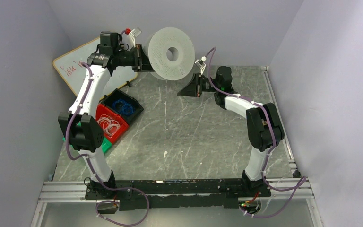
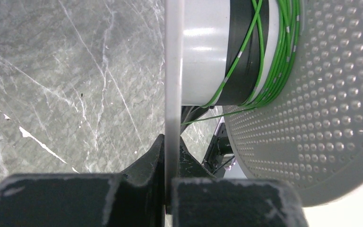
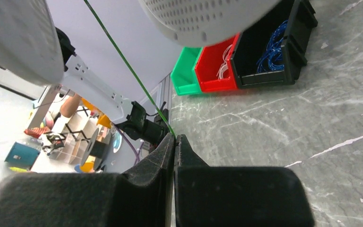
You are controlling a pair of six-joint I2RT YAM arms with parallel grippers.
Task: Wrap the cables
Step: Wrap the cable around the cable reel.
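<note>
Left hand (image 2: 170, 153) clamps the spool (image 1: 160, 53) rim; right hand (image 3: 175, 138) pinches cable (image 3: 128, 66).

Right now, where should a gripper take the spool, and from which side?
On the spool, probably the thin flange rim, edge-on from outside, one finger per face, as the left gripper grips it. The hub looks too wide and carries the green wire.

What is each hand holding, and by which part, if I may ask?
Left hand grips the spool by a flange's edge; right hand pinches the green wire's loose strand.
</note>
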